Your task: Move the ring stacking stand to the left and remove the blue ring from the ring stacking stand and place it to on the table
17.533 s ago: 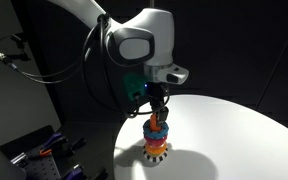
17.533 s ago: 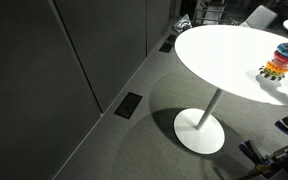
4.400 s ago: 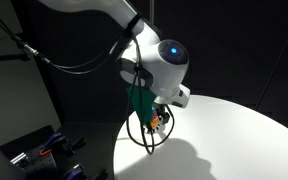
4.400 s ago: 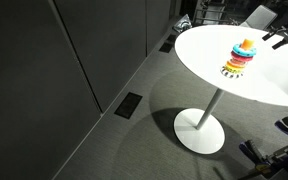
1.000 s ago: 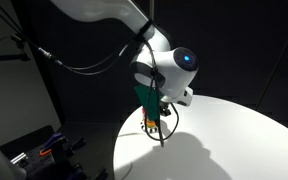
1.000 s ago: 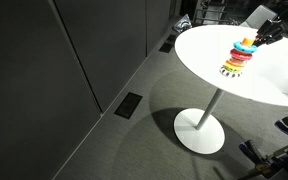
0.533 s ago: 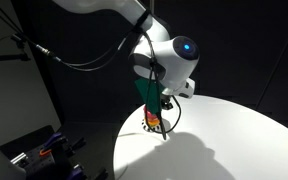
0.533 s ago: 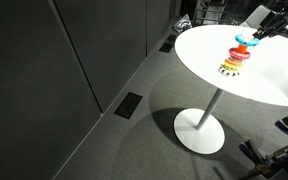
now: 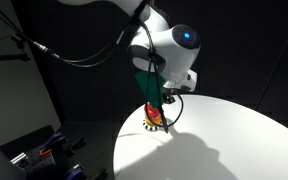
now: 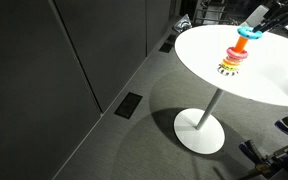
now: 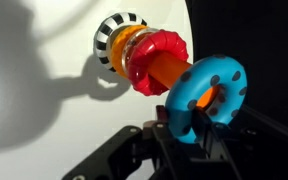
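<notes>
Blue ring (image 11: 229, 75) is what I have pinched: the gripper (image 11: 192, 128) is clamped narrowly on its near rim, with the dark fingers (image 11: 164, 138) either side of the bumpy edge in the wrist view. The ring sits at the far tip of the orange post (image 11: 181, 75), and orange shows through its centre hole. I cannot tell whether it has fully cleared the tip.

Beyond the ring, further from my gripper, is the rest of the ring stacking stand (image 11: 144, 55). A red ring (image 11: 159, 50) comes first, then a yellow-orange ring (image 11: 132, 45), then the black-and-white striped base (image 11: 112, 35) resting on the table (image 11: 34, 60).

In an exterior view the blue ring (image 10: 246, 32) is raised above the other rings of the stand (image 10: 230, 62). The stand is upright on the white round table (image 10: 204, 80), directly below the gripper. A gap of orange post shows between the blue ring and the stack.

In an exterior view the gripper (image 9: 167, 103) points down from the white arm (image 9: 169, 50). The stand (image 9: 156, 121) is just beneath it, close to the table's (image 9: 224, 140) edge. The ring itself is hidden there behind the gripper.
</notes>
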Action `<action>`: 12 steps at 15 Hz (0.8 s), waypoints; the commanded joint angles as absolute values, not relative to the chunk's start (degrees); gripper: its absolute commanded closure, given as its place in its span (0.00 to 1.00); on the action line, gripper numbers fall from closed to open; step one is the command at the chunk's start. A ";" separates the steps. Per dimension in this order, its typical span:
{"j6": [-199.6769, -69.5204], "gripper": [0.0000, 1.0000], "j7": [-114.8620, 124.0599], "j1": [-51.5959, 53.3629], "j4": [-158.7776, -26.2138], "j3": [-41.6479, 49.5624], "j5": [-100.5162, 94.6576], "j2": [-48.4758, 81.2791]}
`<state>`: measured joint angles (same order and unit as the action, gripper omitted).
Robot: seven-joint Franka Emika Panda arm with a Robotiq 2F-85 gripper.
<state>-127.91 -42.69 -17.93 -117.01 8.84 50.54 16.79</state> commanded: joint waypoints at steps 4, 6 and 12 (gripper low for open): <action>-128.28 0.91 -41.06 -18.20 -117.23 10.10 50.42 14.49; -128.72 0.91 -40.76 -18.40 -116.82 10.64 50.40 14.80; -132.02 0.91 -39.79 -19.02 -116.35 12.34 49.81 15.43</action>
